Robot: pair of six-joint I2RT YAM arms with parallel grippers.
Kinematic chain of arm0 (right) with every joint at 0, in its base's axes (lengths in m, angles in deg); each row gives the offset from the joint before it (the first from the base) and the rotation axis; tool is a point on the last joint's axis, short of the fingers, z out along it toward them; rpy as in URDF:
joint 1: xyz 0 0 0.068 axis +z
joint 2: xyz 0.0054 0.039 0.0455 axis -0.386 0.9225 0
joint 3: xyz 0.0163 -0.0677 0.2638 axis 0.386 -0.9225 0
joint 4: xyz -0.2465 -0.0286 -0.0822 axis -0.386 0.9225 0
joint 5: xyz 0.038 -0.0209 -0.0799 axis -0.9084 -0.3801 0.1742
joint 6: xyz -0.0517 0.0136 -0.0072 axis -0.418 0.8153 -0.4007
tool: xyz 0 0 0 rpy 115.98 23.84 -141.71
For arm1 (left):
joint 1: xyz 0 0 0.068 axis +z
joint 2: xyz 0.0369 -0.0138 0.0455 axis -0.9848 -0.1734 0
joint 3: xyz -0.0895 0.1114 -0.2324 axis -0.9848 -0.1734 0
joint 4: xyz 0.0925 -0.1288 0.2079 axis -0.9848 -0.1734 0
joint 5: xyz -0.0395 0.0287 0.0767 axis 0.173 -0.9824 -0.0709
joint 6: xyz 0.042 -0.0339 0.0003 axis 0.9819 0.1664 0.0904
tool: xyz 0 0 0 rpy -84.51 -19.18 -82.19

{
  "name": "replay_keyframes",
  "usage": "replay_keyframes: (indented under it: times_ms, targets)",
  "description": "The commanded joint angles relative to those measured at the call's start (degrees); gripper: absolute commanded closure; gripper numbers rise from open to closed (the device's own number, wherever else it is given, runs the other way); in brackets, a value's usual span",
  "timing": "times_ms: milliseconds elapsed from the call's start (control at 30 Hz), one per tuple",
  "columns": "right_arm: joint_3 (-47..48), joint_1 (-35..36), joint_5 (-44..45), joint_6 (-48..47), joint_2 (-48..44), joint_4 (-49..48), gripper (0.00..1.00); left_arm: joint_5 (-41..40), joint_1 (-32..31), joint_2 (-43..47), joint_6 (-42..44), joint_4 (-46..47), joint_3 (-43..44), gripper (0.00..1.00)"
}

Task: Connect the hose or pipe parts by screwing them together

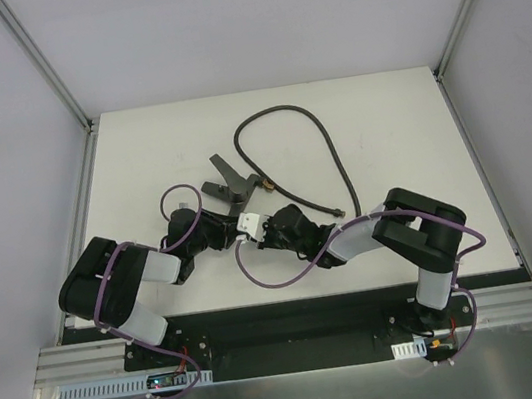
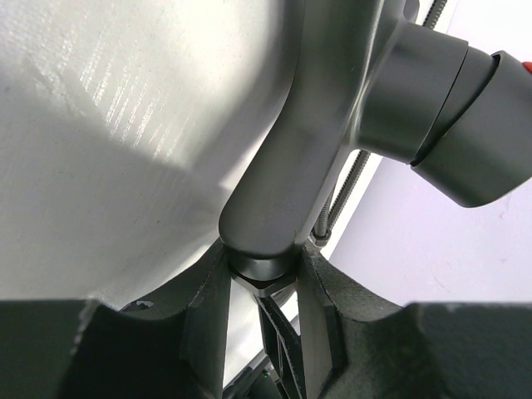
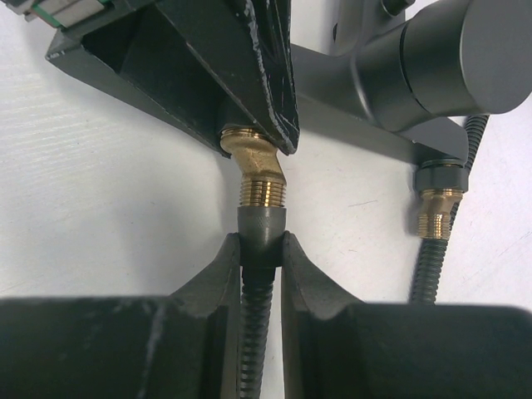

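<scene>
Item, nearest: my right gripper (image 3: pixel 262 243), jaws narrow and clamped on the grey collar (image 3: pixel 262 221) at the end of the hose (image 3: pixel 257 312), whose ribbed length runs back between my fingers toward my wrist. Item, directly ahead of the fingertips: a brass threaded tip (image 3: pixel 263 181) of the forked fitting (image 3: pixel 432 62), meeting the collar's front rim; how far it is threaded in, I cannot tell. Axis note: the hose points straight out from my hand, while the brass tip leans a little to my left as it goes away, so the two lines are close but not quite one. Item, just beyond: my left gripper (image 2: pixel 264 262), jaws narrow and closed on the fitting's grey stem, one black finger overhanging the brass root. Item, ahead and to my right: the second brass tip (image 3: pixel 438 208), with ribbed hose running from it. Item, beneath all: the white table (image 3: pixel 100 191). Judgement: the right hand is nearer the joint; turning the collar calls for squaring those axes first.
</scene>
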Motion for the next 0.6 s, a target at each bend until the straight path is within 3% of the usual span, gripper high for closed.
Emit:
replay_keyframes:
  times_ms: [0, 233, 567]
  targets:
    - [2.67, 0.87, -1.69, -0.74, -1.97, -4.87, 0.99, 4.58, -0.63, 2.50, 1.11, 1.06, 1.84, 1.00]
    - [5.13, 0.87, -1.86, -1.97, -1.35, -2.15, 0.99, 6.34, -0.63, 2.85, 1.64, -0.26, 1.23, 1.00]
    - [7.06, -0.27, -10.82, 6.63, -2.40, -1.70, 0.99, 7.21, -0.63, 4.08, 1.90, 0.97, 0.08, 1.00]
